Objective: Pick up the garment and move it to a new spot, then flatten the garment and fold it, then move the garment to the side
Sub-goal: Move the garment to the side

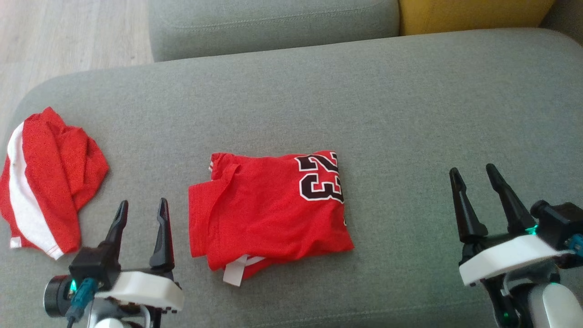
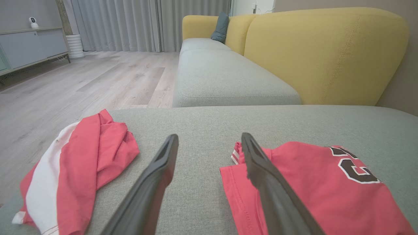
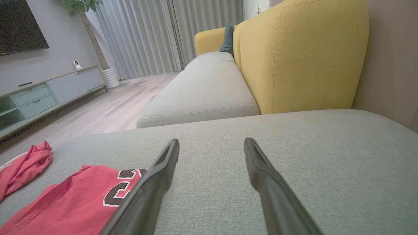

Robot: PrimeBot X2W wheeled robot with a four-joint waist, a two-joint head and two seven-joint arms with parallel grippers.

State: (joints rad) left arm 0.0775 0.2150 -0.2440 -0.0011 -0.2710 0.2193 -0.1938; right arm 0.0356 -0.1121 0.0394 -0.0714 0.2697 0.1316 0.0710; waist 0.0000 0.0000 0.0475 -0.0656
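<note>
Left end effector (image 1: 142, 202) and right end effector (image 1: 473, 171) both gape wide and empty, flanking the folded red jersey (image 1: 268, 209), printed "23", which lies mid grey sofa seat (image 1: 364, 91). A crumpled red-and-white garment (image 1: 50, 177) lies at the seat's left edge. Yellow backrest (image 2: 326, 55), wood floor (image 2: 81, 78), grey curtains (image 2: 147, 23).

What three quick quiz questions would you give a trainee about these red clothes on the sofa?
1. True or false: the left fingers are holding the folded jersey.
2. Which number is printed on the jersey? A) 23 B) 45 C) 7
3. Fill in: the crumpled red and white garment lies on the robot's ____ side of the jersey.
Key: 1 false; 2 A; 3 left.
</note>
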